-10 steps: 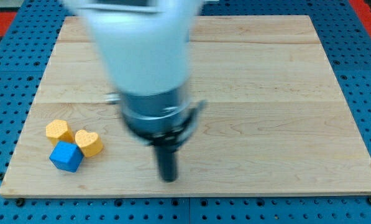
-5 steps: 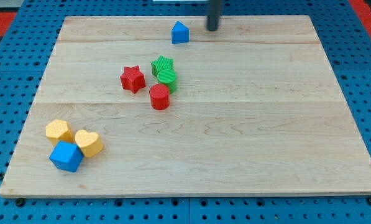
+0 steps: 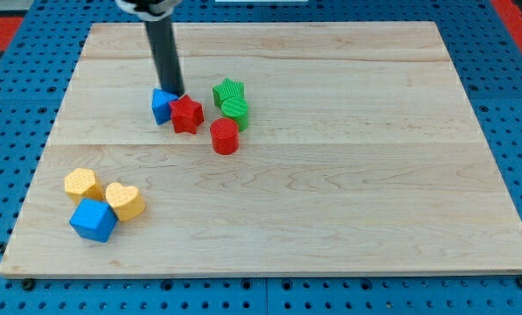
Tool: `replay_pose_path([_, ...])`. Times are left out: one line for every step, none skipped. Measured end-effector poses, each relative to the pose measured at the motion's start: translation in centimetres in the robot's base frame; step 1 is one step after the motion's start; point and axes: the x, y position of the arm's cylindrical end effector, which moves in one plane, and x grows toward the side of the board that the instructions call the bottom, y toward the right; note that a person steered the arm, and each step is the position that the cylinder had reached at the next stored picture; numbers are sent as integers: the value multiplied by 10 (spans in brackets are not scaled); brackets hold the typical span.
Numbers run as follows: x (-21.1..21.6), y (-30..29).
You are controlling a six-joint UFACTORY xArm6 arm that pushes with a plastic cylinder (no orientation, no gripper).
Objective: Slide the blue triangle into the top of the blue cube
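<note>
While the blue cube (image 3: 93,220) sits at the view's lower left, touching the yellow hexagon (image 3: 82,185) and yellow heart (image 3: 125,200), the blue triangle (image 3: 163,106) has travelled from the top edge down-left to mid-board, now against the red star (image 3: 187,114). My tip (image 3: 173,94) rests on its upper right side; no pincer exists. Its orientation is unclear, so more down-left pushing seems needed.

Bright, even overhead lighting, without glare. Focus is sharp except on my motion-blurred tip (image 3: 173,94). Blocks beside it cast faint shadows.
</note>
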Motion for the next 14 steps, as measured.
replay_pose_path([1,-42])
replay_pose_path([21,-41])
replay_pose_path([-19,-33])
replay_pose_path([-19,-17])
replay_pose_path([34,-8])
replay_pose_path([41,10])
replay_pose_path([54,38])
replay_pose_path([86,27])
replay_pose_path([91,10])
replay_pose_path([95,1])
replay_pose_path([101,-22])
replay_pose_path([112,-38])
replay_pose_path([148,-38])
replay_pose_path([144,-16])
